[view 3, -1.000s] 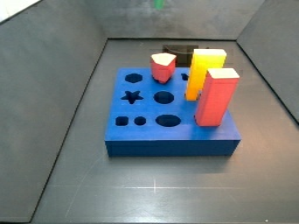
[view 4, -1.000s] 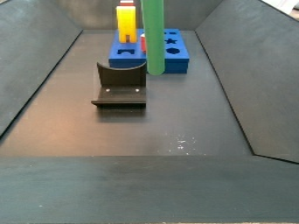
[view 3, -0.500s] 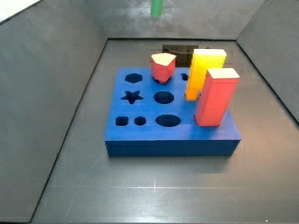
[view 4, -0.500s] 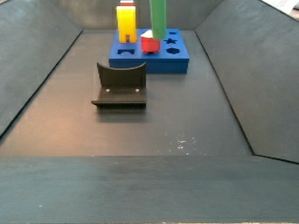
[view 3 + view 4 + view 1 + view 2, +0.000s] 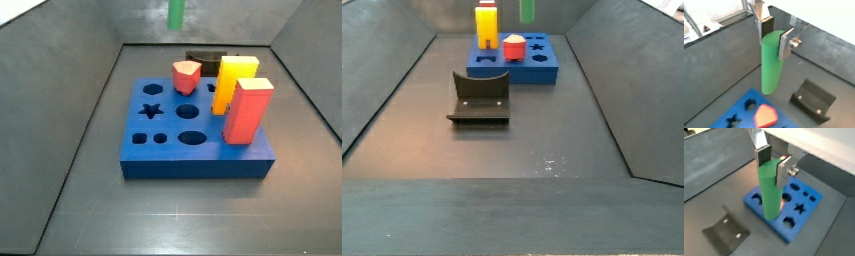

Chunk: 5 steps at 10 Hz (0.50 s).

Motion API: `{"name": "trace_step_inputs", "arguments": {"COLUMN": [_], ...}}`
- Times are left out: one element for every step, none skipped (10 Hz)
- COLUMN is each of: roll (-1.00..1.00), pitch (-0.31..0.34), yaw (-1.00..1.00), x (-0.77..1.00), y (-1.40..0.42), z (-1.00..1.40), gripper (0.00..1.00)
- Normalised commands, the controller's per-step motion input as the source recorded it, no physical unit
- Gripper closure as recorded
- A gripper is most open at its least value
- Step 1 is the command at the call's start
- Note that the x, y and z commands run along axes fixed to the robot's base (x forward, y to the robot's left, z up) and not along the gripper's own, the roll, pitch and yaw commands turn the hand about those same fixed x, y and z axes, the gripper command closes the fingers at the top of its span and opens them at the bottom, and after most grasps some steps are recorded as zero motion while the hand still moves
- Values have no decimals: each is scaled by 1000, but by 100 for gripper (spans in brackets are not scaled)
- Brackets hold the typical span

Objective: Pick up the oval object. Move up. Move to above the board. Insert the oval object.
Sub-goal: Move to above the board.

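Observation:
My gripper [image 5: 774, 37] is shut on the top of the oval object [image 5: 771, 65], a tall plain green peg that hangs upright from the fingers; both show in the second wrist view too, gripper [image 5: 773, 164] and peg [image 5: 767, 188]. In both side views only the peg's lower end shows at the top edge [image 5: 175, 12] [image 5: 527, 10]; the gripper is out of frame there. The blue board [image 5: 167, 150] lies below, its oval hole [image 5: 194, 138] open. The peg hangs high in the air, near the board's edge [image 5: 777, 228].
On the board stand a red rectangular block [image 5: 247, 110], a yellow block [image 5: 234, 80] and a short red peg [image 5: 186, 75]. The dark fixture [image 5: 480, 95] stands on the floor beside the board. Grey walls enclose the floor.
The green peg has moved away from the fixture toward the board, still held in the gripper. The board and its blocks have not moved.

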Motion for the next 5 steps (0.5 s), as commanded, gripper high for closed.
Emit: {"name": "trace_step_inputs", "arguments": {"roll": [-4, -1, -2, 1, -3], "pitch": [3, 8, 13, 19, 31], "yaw": [8, 5, 8, 9, 10], "x": [-172, -173, -171, -164, -132], "y": [-1000, -1000, -1000, -1000, -877], "z": [91, 97, 103, 116, 117], "gripper": [100, 100, 100, 100, 100]}}
